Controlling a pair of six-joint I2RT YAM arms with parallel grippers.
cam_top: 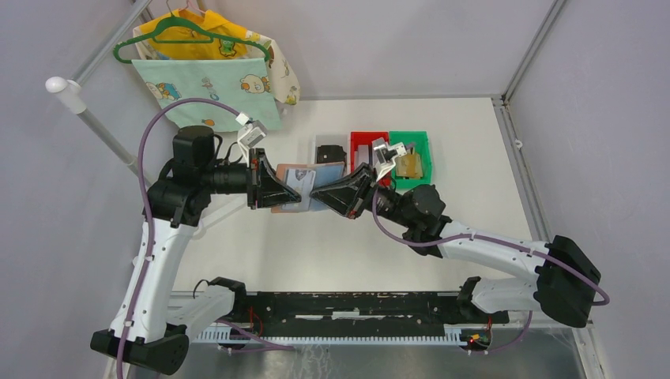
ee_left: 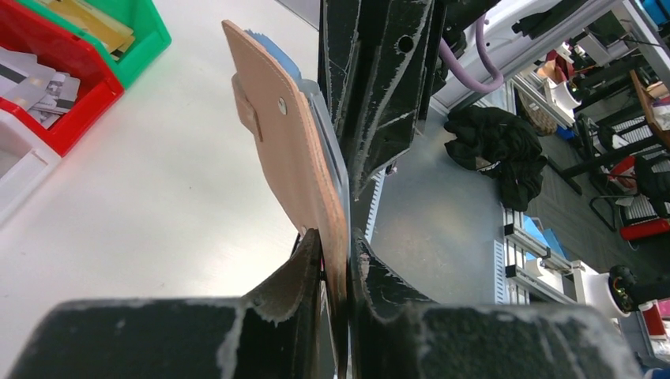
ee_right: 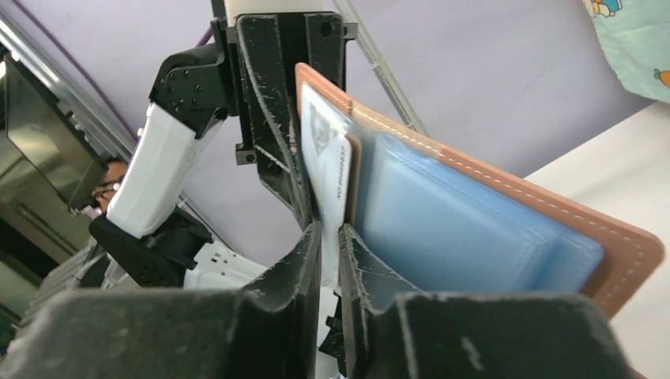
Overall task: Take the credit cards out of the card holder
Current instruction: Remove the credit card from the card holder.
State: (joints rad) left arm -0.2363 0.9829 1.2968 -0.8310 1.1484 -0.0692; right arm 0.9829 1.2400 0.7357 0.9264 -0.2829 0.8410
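Pinkish-tan card holder held above worktop, clamped at its edge by left pincer. Right pincer pinches white credit card edge. Pull straight along blue sleeve; hold left clamp firm.

card holder: partly behind fingers | card print: unreadable | red bin: cropped

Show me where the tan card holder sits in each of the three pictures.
Top external: card holder at centre, between left gripper and right gripper.
Left wrist: card holder at centre, edge-on, tan outside showing, clamped by the left gripper.
Right wrist: card holder centre to right, blue sleeves facing the camera; right gripper pinches a credit card at its left.
Shared landmark: the left gripper, holding it in all three.
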